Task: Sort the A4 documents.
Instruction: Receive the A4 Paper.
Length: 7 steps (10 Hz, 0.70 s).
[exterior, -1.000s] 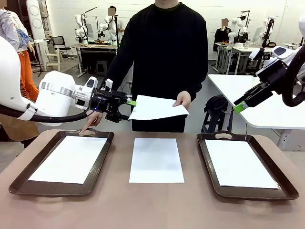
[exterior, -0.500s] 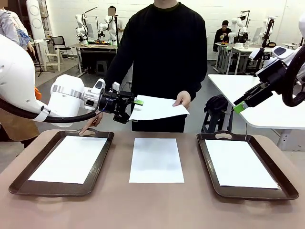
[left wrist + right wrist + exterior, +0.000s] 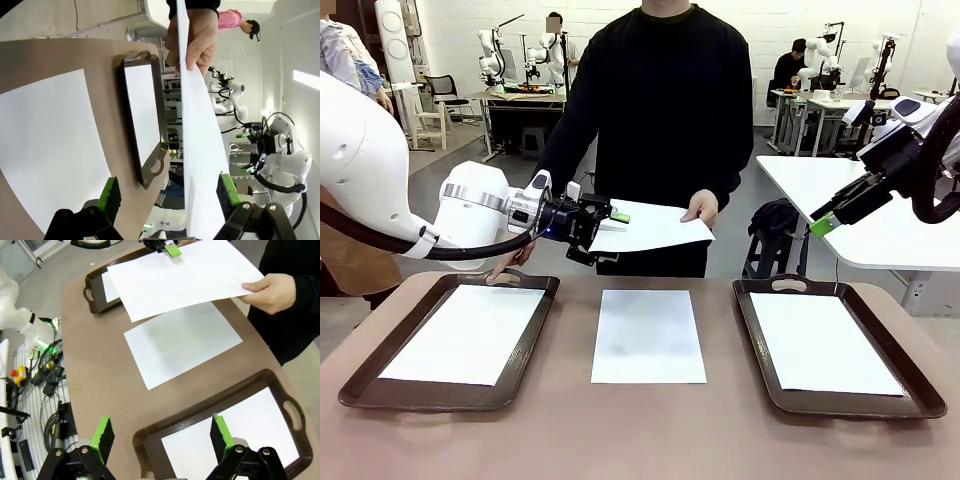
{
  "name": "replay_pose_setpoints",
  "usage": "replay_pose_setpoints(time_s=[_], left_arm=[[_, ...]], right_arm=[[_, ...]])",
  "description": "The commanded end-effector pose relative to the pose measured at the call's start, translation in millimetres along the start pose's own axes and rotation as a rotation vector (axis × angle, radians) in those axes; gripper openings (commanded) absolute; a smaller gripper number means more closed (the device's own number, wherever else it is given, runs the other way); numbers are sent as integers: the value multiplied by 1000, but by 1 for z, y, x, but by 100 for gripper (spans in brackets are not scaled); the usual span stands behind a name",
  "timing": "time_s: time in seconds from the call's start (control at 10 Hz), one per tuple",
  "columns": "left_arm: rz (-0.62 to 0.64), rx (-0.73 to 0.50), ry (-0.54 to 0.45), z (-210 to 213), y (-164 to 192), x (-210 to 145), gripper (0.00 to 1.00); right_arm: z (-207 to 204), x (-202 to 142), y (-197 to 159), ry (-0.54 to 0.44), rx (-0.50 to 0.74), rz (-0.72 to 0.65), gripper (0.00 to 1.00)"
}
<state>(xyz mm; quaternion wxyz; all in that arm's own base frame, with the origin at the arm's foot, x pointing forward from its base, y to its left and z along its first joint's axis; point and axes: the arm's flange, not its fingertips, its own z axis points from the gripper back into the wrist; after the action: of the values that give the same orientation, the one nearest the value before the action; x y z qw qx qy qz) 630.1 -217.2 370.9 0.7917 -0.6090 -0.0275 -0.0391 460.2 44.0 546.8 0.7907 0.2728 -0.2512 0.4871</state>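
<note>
a4 documents [image 3: 470, 333] number four here, all thin, plain white, blank sheets. the left gripper [image 3: 602, 236] reaches in from the left with its jaws wide apart, and the left long edge of the held sheet [image 3: 655, 228] lies between them. one green pad sits over the sheet's top face; whether it touches i cannot tell. the held sheet hangs nearly level above the far part of the table [image 3: 640, 430], its long axis running near to far and its near short edge toward the robot. the person's hand [image 3: 703, 208] pinches its far right corner. below it the middle sheet [image 3: 182, 342] lies flat on the bare table between the trays, long axis also near to far. the left tray [image 3: 355, 385] and the right tray [image 3: 750, 330] each carry one sheet flat inside, long axis near to far along the tray. the person's other hand [image 3: 510, 262] rests at the left tray's far handle. the right gripper [image 3: 825, 222] hangs high at the right side, jaws wide and empty.
</note>
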Motion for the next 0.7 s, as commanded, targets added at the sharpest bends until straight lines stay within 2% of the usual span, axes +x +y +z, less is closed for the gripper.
replay_pose_setpoints(time_s=[0.0,0.3,0.4,0.5,0.6], left_arm=[[30,-3,-24,3,-6,4,100],[69,-68,-88,12,-3,4,97],[67,-93,-114,14,-1,4,84],[92,-126,-118,14,0,3,78],[106,-149,-122,15,2,2,64]], right_arm=[[0,0,0,0,4,2,100],[0,0,0,0,4,2,100],[0,0,0,0,4,2,100],[0,0,0,0,4,2,100],[0,0,0,0,4,2,100]])
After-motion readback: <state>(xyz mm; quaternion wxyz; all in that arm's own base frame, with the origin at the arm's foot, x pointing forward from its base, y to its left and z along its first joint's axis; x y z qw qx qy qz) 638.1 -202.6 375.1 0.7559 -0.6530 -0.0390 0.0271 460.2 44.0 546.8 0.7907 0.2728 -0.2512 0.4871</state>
